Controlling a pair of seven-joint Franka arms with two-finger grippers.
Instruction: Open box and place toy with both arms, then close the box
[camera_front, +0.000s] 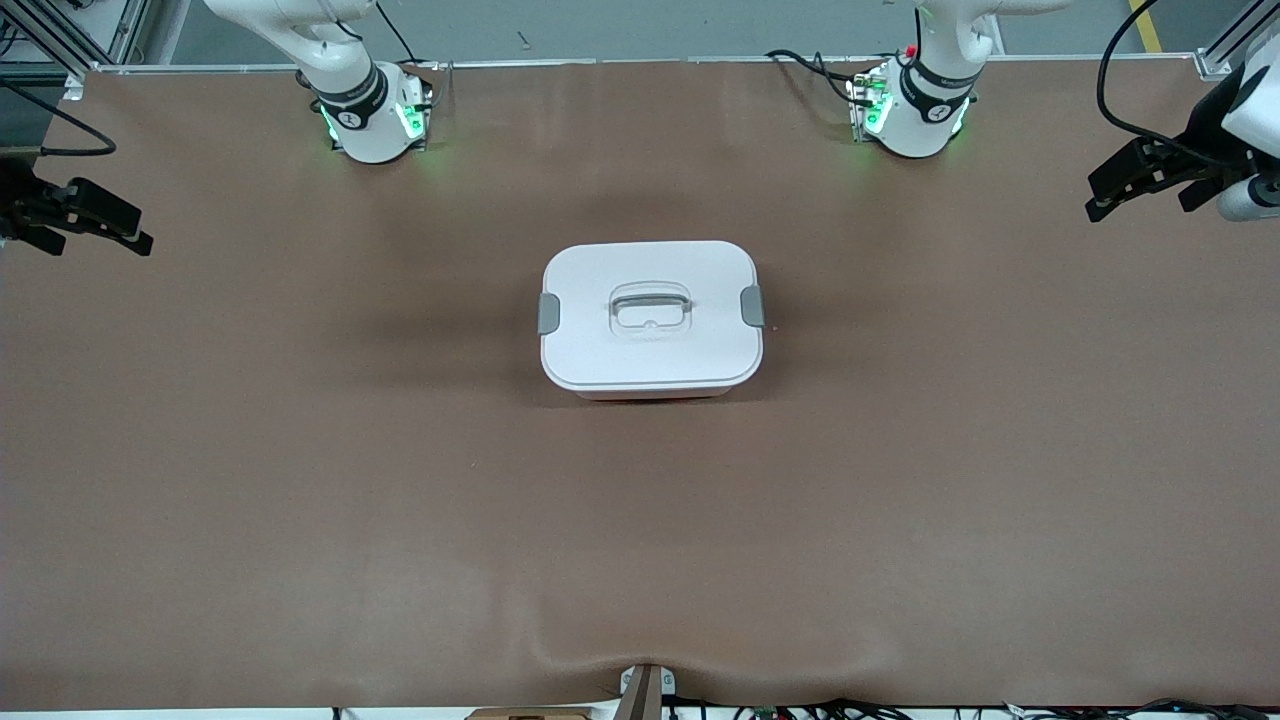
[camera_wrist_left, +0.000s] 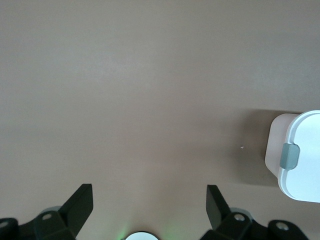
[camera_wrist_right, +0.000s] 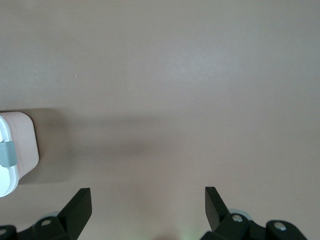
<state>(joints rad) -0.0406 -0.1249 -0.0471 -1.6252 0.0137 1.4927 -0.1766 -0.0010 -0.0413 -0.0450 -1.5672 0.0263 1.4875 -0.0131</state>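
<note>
Your box (camera_front: 651, 318) sits mid-frame with its lid on and both grey clips (camera_front: 549, 313) down; no toy shows. This fits either end of the job. Left gripper (camera_front: 1135, 180) upper right and right gripper (camera_front: 85, 215) upper left wait, both wide apart

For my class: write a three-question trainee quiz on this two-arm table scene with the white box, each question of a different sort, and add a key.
1. True or false: the lid sits closed on the white box.
2. Which claw grips a grey latch? A: left claw. B: right claw. C: neither.
3. Fill in: on the brown table no ___ is in view yet.

Key
1. True; both latches are at the lid's ends.
2. C; each open claw hangs over its own end of the table, apart from the box.
3. toy
</note>
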